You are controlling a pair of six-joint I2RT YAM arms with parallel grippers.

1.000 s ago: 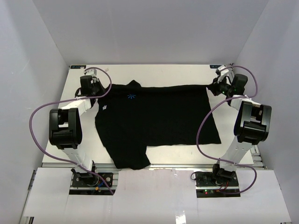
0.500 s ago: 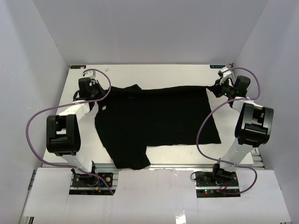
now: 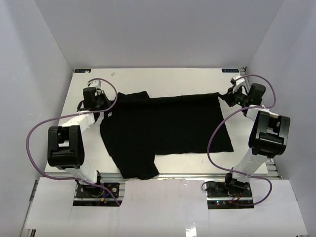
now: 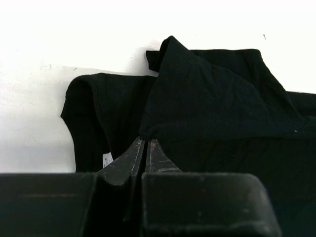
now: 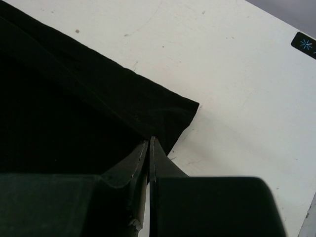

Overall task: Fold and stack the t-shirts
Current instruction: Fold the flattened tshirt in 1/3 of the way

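Your left gripper is clenched on a raised fold of the black t-shirt at its far-left shoulder. Your right gripper is pinched shut on its far-right corner. The t-shirt lies spread across the white table, between both arms.

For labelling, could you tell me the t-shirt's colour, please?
The soft short-sleeved t-shirt is plain black; top view.

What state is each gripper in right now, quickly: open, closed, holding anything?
Left gripper: closed, pinching a fold of the black t-shirt.
Right gripper: closed, pinching a corner of the same shirt.
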